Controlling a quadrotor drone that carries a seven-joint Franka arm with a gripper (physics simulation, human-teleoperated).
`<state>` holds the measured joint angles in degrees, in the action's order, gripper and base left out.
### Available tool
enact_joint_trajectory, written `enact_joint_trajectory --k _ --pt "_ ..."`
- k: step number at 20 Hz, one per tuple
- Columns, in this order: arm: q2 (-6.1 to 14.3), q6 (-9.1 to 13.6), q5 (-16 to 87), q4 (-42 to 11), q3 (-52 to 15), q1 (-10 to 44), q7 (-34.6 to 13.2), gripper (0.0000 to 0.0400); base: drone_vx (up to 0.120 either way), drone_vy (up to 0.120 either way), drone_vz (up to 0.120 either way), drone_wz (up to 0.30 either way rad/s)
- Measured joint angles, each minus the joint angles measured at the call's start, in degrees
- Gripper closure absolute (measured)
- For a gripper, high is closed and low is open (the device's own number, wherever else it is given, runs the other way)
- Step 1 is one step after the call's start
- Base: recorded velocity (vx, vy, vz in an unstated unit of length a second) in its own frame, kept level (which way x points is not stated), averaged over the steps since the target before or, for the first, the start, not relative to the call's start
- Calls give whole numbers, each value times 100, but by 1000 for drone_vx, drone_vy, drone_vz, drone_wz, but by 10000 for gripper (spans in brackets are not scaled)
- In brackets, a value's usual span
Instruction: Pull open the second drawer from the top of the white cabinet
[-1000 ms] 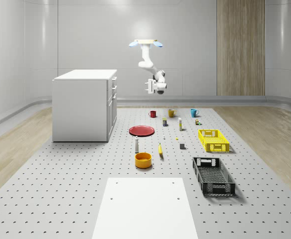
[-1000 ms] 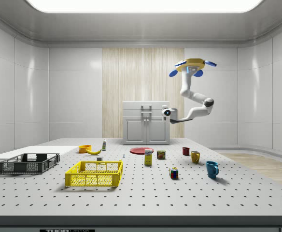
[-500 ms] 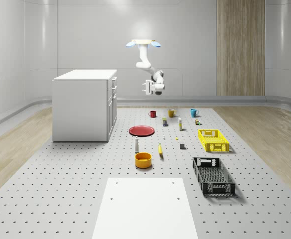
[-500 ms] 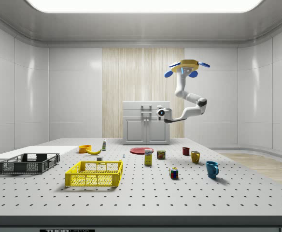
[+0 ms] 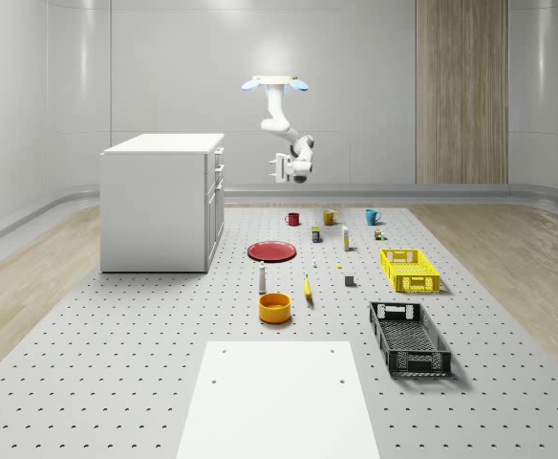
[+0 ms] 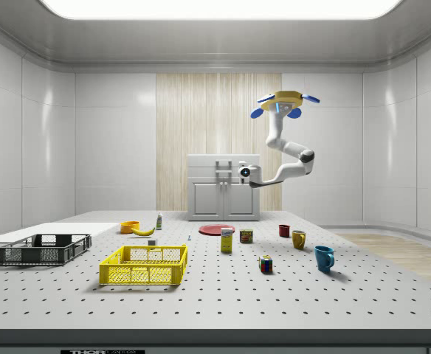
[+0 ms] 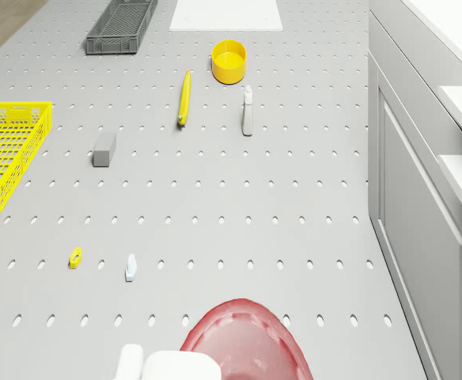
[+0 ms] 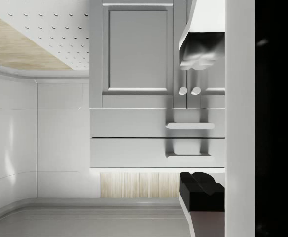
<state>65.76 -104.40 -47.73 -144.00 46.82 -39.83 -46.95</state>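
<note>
Your second drawer from the top (image 8: 134, 123), a flat white panel with a bar handle, sits closed in the tall white cabinet (image 5: 160, 201) at the far left of the grey perforated desk (image 5: 117, 363) in the whole-scene view. The white two-finger hand (image 6: 241, 172) hangs level with the drawers, apart from the cabinet front and pointing at it, its fingers (image 8: 200, 47) spread apart with nothing between them. You have the drone (image 5: 275, 83) hovering high over the desk's far part, beyond the round red plate (image 5: 272, 251), with the red mug (image 5: 292, 219) nearby.
</note>
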Motion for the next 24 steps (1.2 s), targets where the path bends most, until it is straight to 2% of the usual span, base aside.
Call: enact_joint_trajectory --k 14,19,24 --pt "-147 -970 -801 -480 -795 -328 255 95 0 0 0 0" --pt "-257 -1236 -1092 -557 -1032 -452 371 95 112 0 0 0" --pt "-332 -1337 -1247 -580 -1147 -493 441 95 120 0 0 0"
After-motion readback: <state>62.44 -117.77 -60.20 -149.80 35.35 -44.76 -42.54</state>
